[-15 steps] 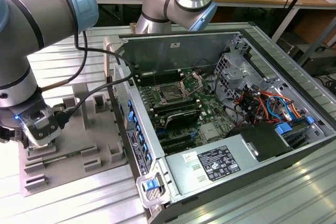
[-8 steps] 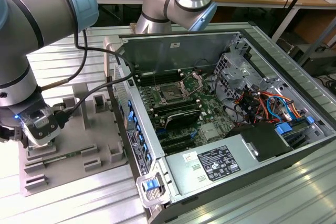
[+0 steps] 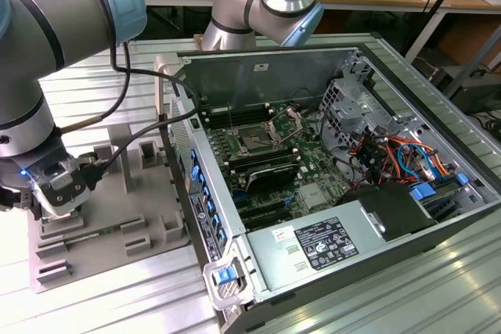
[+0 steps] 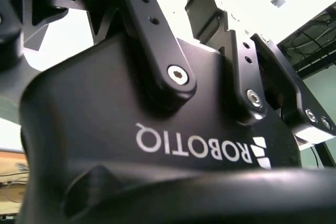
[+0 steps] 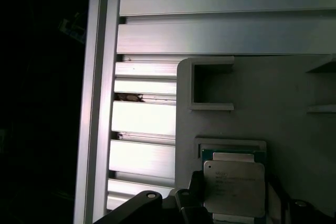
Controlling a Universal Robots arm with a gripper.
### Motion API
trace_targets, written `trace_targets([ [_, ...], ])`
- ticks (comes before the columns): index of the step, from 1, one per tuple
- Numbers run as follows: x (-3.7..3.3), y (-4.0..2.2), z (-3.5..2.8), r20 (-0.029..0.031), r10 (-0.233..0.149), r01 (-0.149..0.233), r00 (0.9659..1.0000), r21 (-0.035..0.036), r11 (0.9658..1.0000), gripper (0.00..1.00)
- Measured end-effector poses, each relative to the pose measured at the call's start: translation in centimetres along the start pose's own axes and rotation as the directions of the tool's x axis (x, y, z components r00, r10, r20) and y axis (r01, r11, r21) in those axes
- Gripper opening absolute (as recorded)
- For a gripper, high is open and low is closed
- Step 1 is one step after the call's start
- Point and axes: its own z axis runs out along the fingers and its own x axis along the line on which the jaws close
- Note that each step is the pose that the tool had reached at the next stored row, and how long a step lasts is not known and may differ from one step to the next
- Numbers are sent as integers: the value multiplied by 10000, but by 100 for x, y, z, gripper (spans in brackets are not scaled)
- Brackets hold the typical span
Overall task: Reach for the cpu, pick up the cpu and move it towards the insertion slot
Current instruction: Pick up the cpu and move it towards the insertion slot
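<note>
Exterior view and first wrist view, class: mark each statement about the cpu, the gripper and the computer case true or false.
1. The cpu is at the grey tray. True.
2. The computer case is closed. False: it is open, and the motherboard shows.
3. The gripper is over the tray, to the exterior view's left of the case. True.
4. The cpu sits in the insertion slot. False: it is at the tray, outside the case.

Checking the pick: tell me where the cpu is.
In the first wrist view the cpu is held in the gripper at a recess of the grey tray, near its edge beside the slatted table; the tray sits at the exterior view's left, outside the computer case.
</note>
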Motion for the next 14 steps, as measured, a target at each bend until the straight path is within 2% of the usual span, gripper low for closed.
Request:
trace_targets([
  [14, 0, 3, -73, -1, 0, 0, 10000, 1, 10000, 55],
])
